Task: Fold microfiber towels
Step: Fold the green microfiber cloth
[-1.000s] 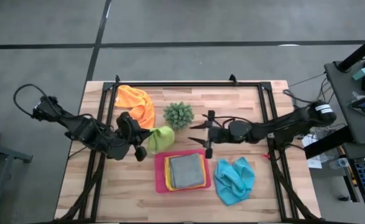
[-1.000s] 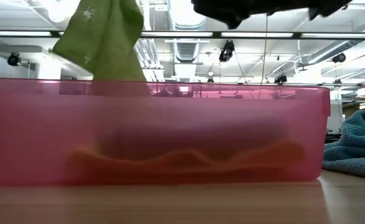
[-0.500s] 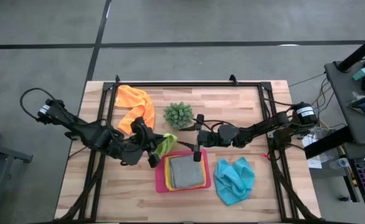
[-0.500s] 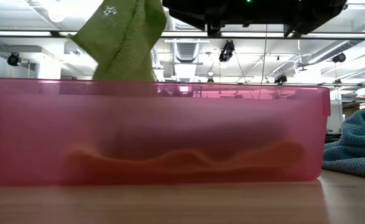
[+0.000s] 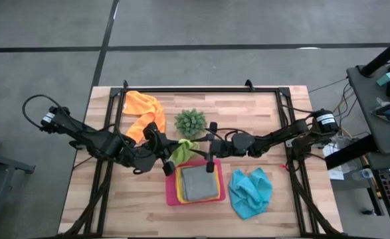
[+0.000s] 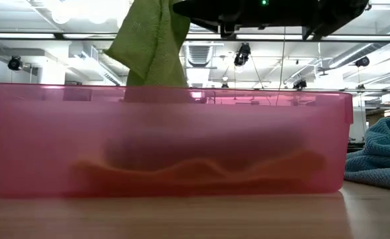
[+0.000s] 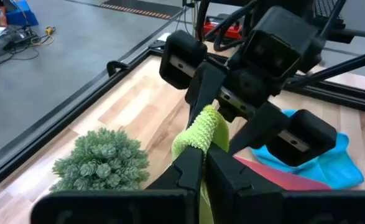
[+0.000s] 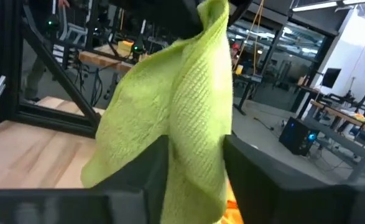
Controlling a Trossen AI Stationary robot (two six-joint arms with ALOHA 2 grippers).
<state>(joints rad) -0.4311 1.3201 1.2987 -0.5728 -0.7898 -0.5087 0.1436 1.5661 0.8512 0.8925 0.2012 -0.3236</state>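
Observation:
The lime green towel point(image 5: 181, 149) is held in the air between my two grippers, over the far left corner of the pink tray point(image 5: 170, 194). My left gripper point(image 7: 204, 167) comes from the table's left and is shut on it. My right gripper point(image 8: 194, 168) comes from the right and is closing on the same towel point(image 8: 182, 93). In the low view the towel point(image 6: 151, 43) hangs above the tray's rim point(image 6: 168, 93). A folded grey towel point(image 5: 198, 182) lies in the tray on a yellow one point(image 5: 179, 189). My left gripper pinches the lime green towel between its two fingers point(image 7: 188, 171), slanting down from the table's left. A bunched end point(image 7: 206, 127) sticks out past the fingertips. The towel is lifted clear of the table and tray. My right gripper has the towel's folded, draped part point(image 8: 191, 146) between its two fingers point(image 8: 138, 171), about level from the table's right. The cloth fills the gap and touches both fingers, in several layers. It hangs slack, clear of the tray.
An orange towel point(image 5: 145, 109) lies crumpled at the far left and a light blue one point(image 5: 250, 191) right of the tray. The small spiky green plant point(image 5: 191, 122) stands just beyond the grippers. Black frame bars run along the table's edges.
My left gripper has carried the lime green towel toward the table's right, up to the right gripper. My right gripper has come toward the left to meet it. The towel, which hung beside the tray's left side, now stays clear over the tray's far left corner.

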